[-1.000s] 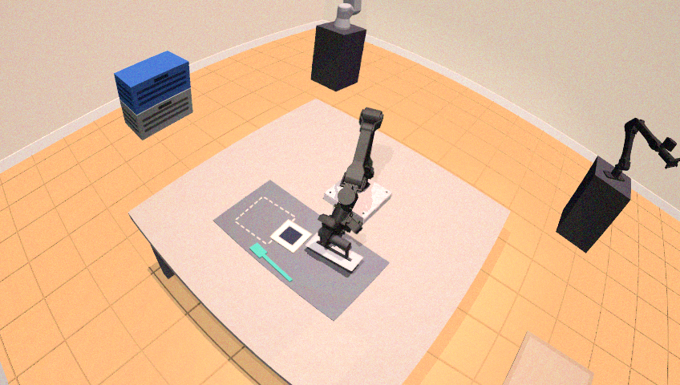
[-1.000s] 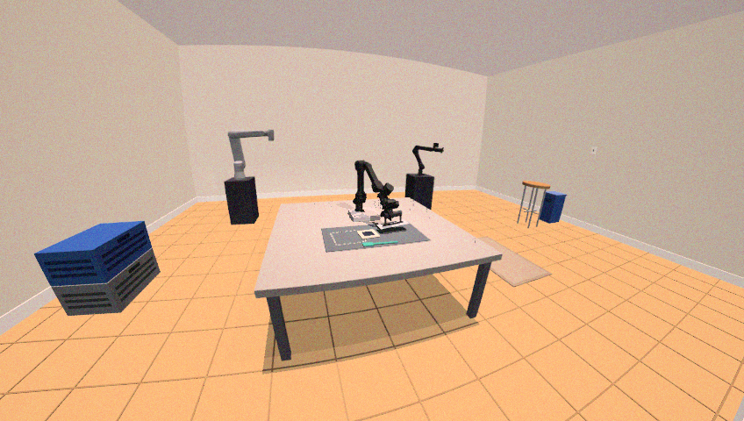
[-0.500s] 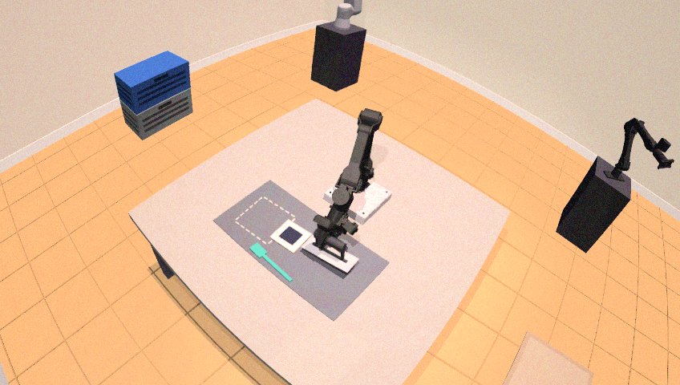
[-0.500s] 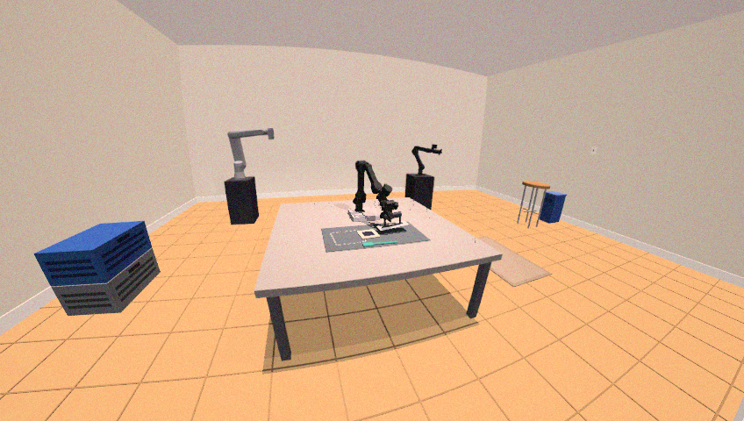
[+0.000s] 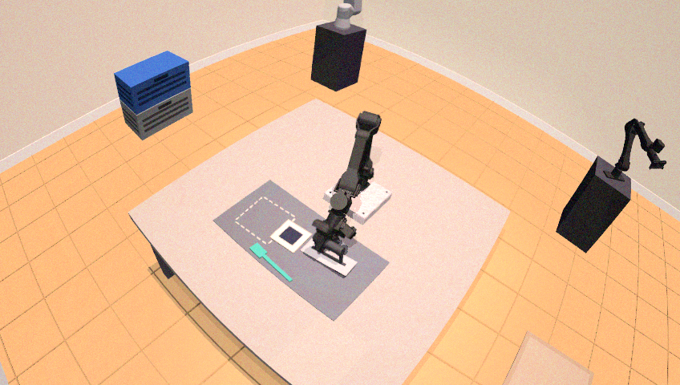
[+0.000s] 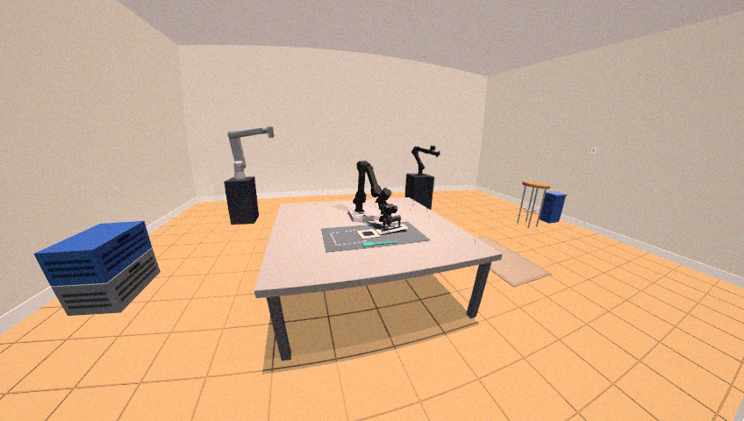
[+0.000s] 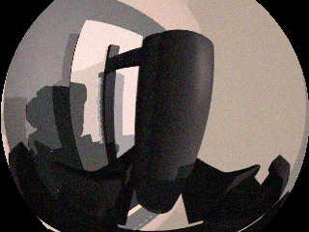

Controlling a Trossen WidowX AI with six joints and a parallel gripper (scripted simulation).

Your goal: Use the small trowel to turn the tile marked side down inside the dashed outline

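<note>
Top and exterior counts: one tile (image 5: 291,235) (image 6: 368,233), one small trowel (image 5: 350,268) (image 6: 399,229) (image 7: 103,39), one teal spatula (image 5: 271,261) (image 6: 380,243) and one dashed outline (image 5: 252,232) (image 6: 332,238), all on or above one mat (image 5: 333,295) (image 6: 418,238).
Arms: three in total; one working arm (image 5: 360,152) (image 6: 361,180) at the table (image 5: 200,204) (image 6: 313,271), two others on separate black pedestals.
Crates: two, stacked; blue (image 5: 152,79) (image 6: 94,253) above grey (image 5: 159,114) (image 6: 104,292).
Claw (image 5: 329,245) (image 6: 390,223) (image 7: 157,149): closed onto the dark handle (image 7: 176,97) of the small trowel, pinching it.
Tile position: beside the claw, on the side toward the dashed outline; near one end of the trowel plate. Contact with the plate not determinable.
Tile placement: mostly outside the dashed outline, overlapping its nearest edge; lying flat on the mat.
Tile face: cream border, dark square centre, facing up.
Trowel: flat, white rectangular plate; dark cylindrical handle joined by a dark bracket. Plate low over the mat; contact with the mat not determinable.
Spatula: teal, square head, slim straight shaft; lying along the mat's long edge, apart from the claw.
Mat: grey, rectangular, matte.
Table: pale top with fine speckling, dark square legs.
Floor: orange, tiled in a grid.
</note>
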